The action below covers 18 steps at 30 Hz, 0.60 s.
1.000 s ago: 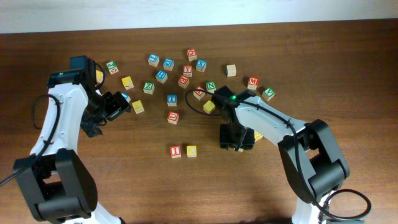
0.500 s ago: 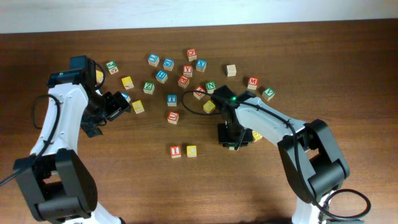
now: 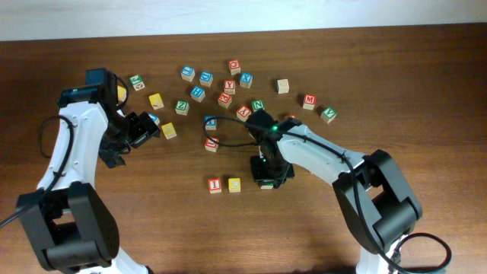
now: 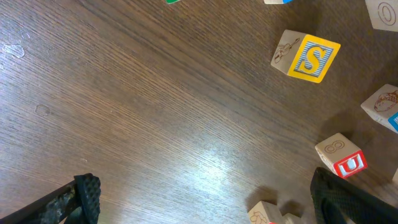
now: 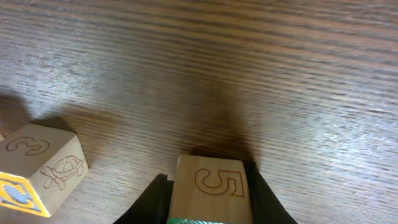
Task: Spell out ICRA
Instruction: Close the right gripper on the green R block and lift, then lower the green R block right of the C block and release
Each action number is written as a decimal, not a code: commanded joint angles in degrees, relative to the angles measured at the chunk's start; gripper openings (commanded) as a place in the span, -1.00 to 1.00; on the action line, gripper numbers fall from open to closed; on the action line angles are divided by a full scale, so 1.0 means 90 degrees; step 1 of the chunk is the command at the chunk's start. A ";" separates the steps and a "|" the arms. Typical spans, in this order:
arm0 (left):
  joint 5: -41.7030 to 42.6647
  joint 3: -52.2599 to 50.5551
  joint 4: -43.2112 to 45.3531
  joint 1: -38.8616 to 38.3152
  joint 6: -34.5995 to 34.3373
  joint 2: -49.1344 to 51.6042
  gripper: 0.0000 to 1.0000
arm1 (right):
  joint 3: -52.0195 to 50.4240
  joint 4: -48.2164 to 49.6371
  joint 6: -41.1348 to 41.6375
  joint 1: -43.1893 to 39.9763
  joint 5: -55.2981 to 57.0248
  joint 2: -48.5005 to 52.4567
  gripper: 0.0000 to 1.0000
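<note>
A red I block [image 3: 215, 185] and a yellow block [image 3: 234, 184] stand side by side at the table's front middle. My right gripper [image 3: 267, 177] is just right of the yellow block and shut on a wooden block. In the right wrist view that block [image 5: 210, 180] shows a "5" on its side and a green top edge between my fingers [image 5: 208, 202]. The yellow block [image 5: 38, 167] shows to its left, a small gap away, with a "3" and a turtle. My left gripper [image 3: 141, 129] is open and empty at the left, its fingers [image 4: 208, 202] wide over bare wood.
Several loose letter blocks [image 3: 228, 85] lie scattered across the back middle, with a red M block [image 3: 310, 100] at the right. In the left wrist view a yellow S block [image 4: 308, 56] and a red U block [image 4: 342, 158] lie near my left gripper.
My right gripper has moved left with its block, from well right of the yellow block to close beside it. The left arm has not moved.
</note>
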 commanded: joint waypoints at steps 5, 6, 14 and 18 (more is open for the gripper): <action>-0.0046 -0.0044 -0.0007 0.0029 -0.0102 0.0046 0.98 | -0.0012 0.0121 0.0330 0.0221 0.0202 -0.0131 -0.55; -0.0046 -0.0044 -0.0007 0.0029 -0.0102 0.0046 0.98 | -0.0012 0.0192 0.0508 0.0291 0.0199 -0.0134 -0.55; -0.0046 -0.0044 -0.0007 0.0029 -0.0104 0.0046 0.98 | -0.0012 0.0481 0.0889 0.0646 0.0583 -0.0131 -0.53; -0.0046 -0.0044 -0.0007 0.0029 -0.0102 0.0046 0.98 | -0.0012 0.0466 0.0891 0.0665 0.0342 -0.0131 -0.29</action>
